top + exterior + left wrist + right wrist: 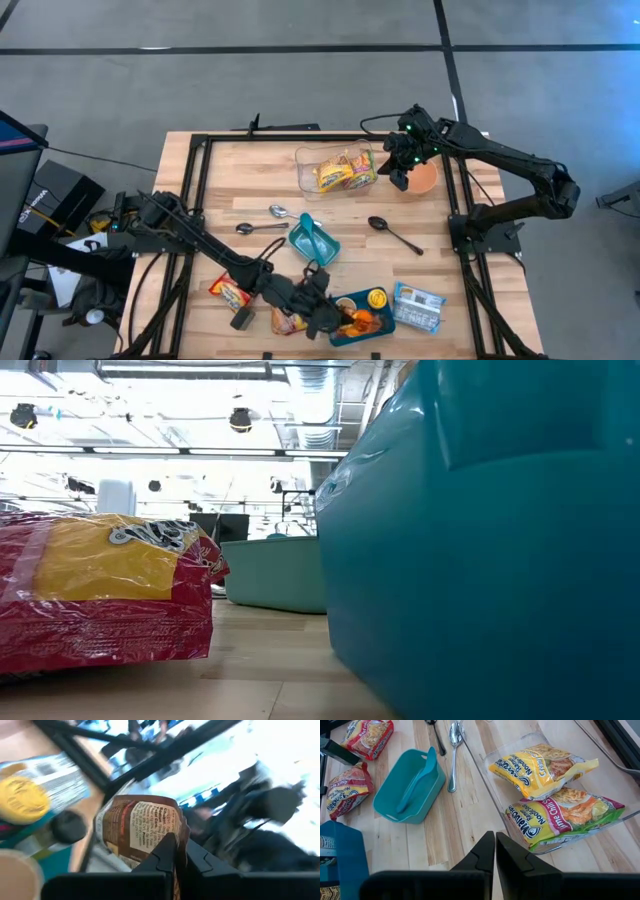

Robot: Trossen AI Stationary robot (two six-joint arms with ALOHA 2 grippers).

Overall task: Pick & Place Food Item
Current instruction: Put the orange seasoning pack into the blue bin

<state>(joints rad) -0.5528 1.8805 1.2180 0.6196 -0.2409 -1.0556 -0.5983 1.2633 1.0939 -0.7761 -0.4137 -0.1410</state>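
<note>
Left gripper (175,851) mine, fingers closed on brown-labelled packet (142,827), raised over blue tray (352,305); arm reaches in low from tray's left. Label shows nutrition print, too small to read. Right gripper (495,847) shut, empty, above clear container (520,785) with "Creamy" and "Lime Chili" noodle packs.

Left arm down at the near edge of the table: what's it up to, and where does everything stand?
The left gripper is shut on a brown food packet, held beside the blue tray at the table's near edge. The right gripper is shut and empty, hovering by the clear container, which already holds two noodle packs. More red noodle packs, a teal dish and spoons lie on the table.
</note>
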